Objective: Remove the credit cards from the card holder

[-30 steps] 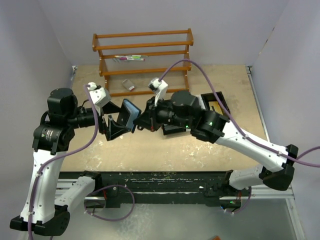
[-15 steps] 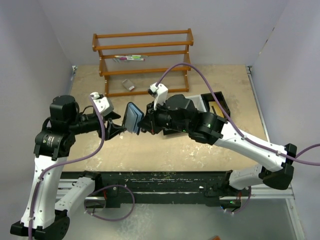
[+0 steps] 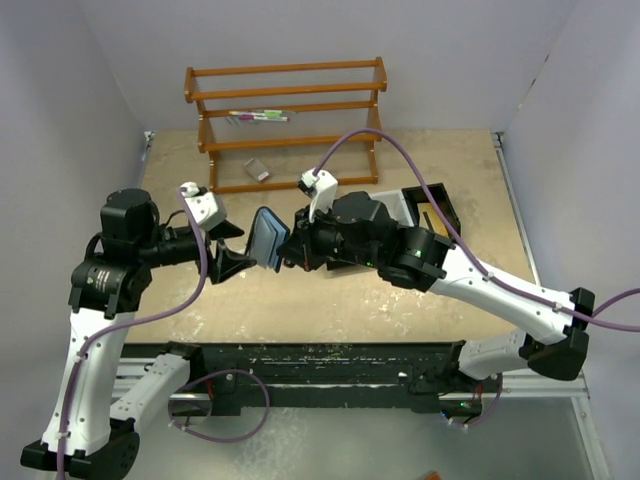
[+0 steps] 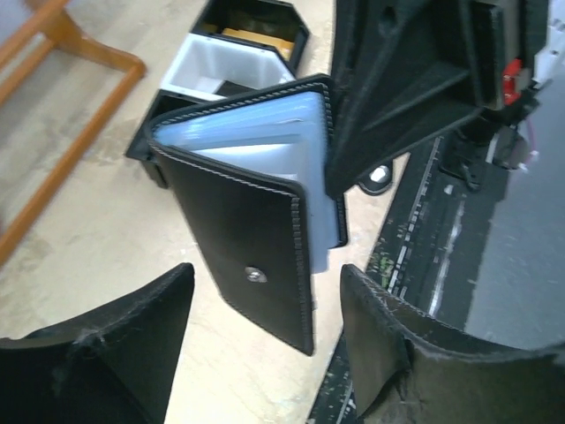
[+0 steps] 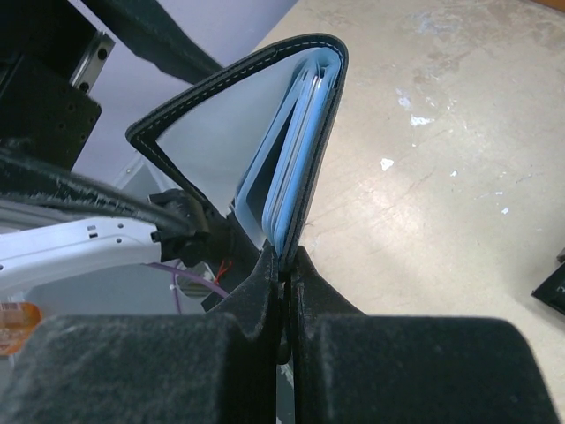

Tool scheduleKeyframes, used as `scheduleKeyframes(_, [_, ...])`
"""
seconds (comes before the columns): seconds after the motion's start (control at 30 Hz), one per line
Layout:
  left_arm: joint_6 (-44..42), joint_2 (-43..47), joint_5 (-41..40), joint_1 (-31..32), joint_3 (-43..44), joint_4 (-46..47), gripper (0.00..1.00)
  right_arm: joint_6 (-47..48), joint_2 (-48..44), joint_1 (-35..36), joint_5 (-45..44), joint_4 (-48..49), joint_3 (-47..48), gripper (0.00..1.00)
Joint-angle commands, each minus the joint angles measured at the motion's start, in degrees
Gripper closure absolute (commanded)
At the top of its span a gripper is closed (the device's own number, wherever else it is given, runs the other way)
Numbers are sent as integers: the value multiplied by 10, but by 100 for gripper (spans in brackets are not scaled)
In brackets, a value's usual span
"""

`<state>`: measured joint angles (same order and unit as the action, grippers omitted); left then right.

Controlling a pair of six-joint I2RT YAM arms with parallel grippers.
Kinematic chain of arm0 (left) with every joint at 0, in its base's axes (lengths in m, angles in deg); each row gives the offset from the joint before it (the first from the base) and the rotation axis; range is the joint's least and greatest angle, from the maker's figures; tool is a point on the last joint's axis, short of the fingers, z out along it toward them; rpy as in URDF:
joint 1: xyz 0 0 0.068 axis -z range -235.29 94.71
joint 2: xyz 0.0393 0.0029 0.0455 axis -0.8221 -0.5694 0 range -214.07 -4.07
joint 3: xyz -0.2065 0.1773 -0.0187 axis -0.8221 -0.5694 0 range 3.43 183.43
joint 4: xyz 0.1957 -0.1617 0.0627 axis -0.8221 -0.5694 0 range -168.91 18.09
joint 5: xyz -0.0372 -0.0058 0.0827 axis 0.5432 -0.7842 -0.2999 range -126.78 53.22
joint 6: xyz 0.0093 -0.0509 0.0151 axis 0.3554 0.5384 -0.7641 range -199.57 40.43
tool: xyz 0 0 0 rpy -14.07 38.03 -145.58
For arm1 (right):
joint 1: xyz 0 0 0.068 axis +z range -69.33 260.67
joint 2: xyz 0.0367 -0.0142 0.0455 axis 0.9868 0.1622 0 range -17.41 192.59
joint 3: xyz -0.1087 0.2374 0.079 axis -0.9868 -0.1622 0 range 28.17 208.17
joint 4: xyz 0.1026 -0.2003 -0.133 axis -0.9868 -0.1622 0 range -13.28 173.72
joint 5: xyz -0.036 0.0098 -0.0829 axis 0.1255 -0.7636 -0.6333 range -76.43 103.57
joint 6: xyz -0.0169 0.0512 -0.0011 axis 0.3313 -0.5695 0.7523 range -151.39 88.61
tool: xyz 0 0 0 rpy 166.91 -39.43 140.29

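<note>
The card holder [image 3: 266, 238] is a black wallet with blue-grey lining, held partly open above the table. My right gripper [image 3: 287, 250] is shut on its lower edge; in the right wrist view the gripper [image 5: 284, 261] pinches the lining leaves [image 5: 305, 141]. My left gripper [image 3: 236, 250] is open, just left of the wallet. In the left wrist view the gripper [image 4: 265, 283] has its fingers either side of the wallet's black flap [image 4: 238, 238], apart from it. No orange-tan credit cards show in the slots; they are hidden.
A wooden rack [image 3: 285, 120] with pens [image 3: 258, 117] stands at the back. A small grey block [image 3: 257, 169] lies inside its frame. The black-and-white tray [image 3: 438, 205] sits behind the right arm; it also shows in the left wrist view [image 4: 221, 66], with something tan in its black compartment.
My left gripper moved only slightly, and its jaws are less wide open than before. My right gripper kept hold of the wallet and shifted slightly.
</note>
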<state>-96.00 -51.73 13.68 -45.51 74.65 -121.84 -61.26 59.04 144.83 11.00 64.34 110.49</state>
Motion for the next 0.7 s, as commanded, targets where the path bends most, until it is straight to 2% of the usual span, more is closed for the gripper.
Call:
scheduleKeyframes(0.0, [-33, -15, 68, 0, -6, -42, 28, -21, 5, 9, -27, 20, 31, 100])
scheduleKeyframes(0.27, [-8, 2, 6, 0, -48, 16, 29, -28, 32, 28, -61, -6, 59, 100])
scheduleKeyframes(0.57, [37, -1, -84, 0, -65, 70, 45, -33, 37, 34, -72, -9, 64, 100])
scheduleKeyframes(0.6, [43, -3, -87, 0, -65, 74, 45, -34, 37, 35, -72, -8, 63, 100])
scheduleKeyframes(0.67, [41, -9, -33, 0, -57, 58, 34, -37, 38, 36, -75, -8, 62, 100])
